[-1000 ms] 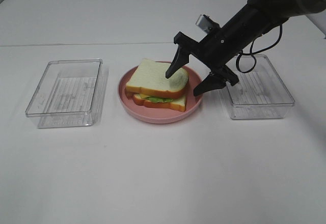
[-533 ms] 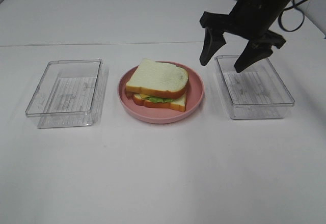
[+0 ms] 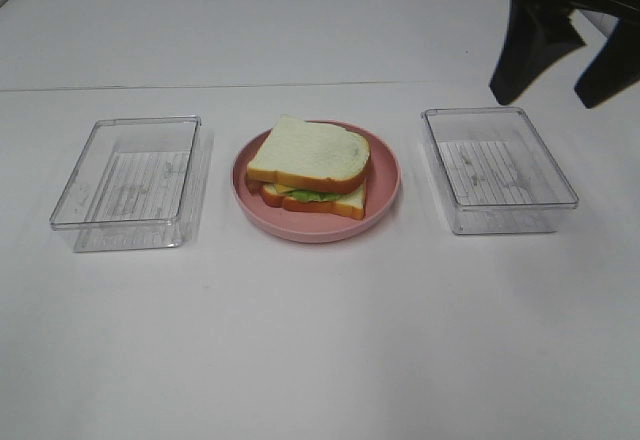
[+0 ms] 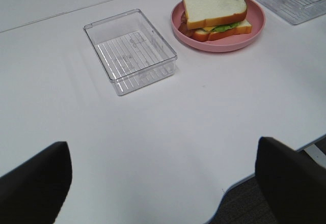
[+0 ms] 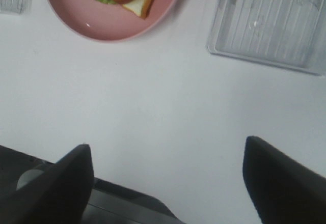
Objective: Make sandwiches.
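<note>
On the left of the white table [image 3: 320,340], a clear plastic box [image 3: 130,182], nothing in it, ribbed floor showing through. Just beside it toward the middle, a pink plate [image 3: 385,175] carrying the sandwich [image 3: 312,165]: two white bread slices with orange-brown crust, green lettuce and a sliver of yellow cheese peeking out between them, top slice slightly askew over the bottom one. Further right, apart from the plate, a second clear box [image 3: 498,168], likewise holding nothing. Above and behind that box, at the upper right corner, the right gripper [image 3: 555,65], raised well off the table, jaws spread wide with nothing between them. Not seen from the high camera, the left gripper [image 4: 163,180], fingers [image 4: 35,183] wide apart and holding nothing, well back from the sandwich near the table's front edge.
</note>
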`<state>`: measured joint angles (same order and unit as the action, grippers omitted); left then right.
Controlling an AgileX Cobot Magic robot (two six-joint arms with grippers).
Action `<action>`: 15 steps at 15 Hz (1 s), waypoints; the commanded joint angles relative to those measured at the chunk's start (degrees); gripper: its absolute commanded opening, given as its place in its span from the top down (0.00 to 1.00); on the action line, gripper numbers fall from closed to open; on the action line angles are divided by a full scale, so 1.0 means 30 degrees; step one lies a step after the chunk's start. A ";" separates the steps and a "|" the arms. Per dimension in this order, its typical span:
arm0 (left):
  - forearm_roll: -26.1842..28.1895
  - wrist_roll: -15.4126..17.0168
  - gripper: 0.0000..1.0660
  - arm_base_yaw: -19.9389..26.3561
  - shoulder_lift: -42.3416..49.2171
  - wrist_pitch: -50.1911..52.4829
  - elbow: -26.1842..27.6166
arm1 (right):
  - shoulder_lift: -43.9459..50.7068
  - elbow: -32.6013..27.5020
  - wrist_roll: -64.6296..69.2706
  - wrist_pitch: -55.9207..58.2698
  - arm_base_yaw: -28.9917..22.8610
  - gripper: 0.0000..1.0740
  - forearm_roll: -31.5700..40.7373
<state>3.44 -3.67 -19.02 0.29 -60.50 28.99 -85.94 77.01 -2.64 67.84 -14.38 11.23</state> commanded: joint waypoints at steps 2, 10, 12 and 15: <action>0.0076 0.0019 0.13 -0.0019 0.0420 0.0172 -0.0115 | 0.4278 -0.3762 0.0019 0.0134 0.0000 0.29 -0.0707; 0.0076 0.0019 0.13 -0.0019 0.0420 0.0172 -0.0115 | 2.0340 -1.4419 -0.0229 -0.0611 0.0000 0.29 -0.3113; 0.0076 0.0019 0.13 -0.0019 0.0420 0.0172 -0.0115 | 2.3892 -1.5680 -0.0668 -0.1700 0.0000 0.29 -0.3056; 0.0076 0.0019 0.13 -0.0019 0.0420 0.0172 -0.0115 | 2.8342 -1.6100 -0.1394 -0.2426 0.0000 0.29 -0.2521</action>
<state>3.44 -3.67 -19.02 0.29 -60.50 28.99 -1.49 28.82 -5.79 61.48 -14.38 3.44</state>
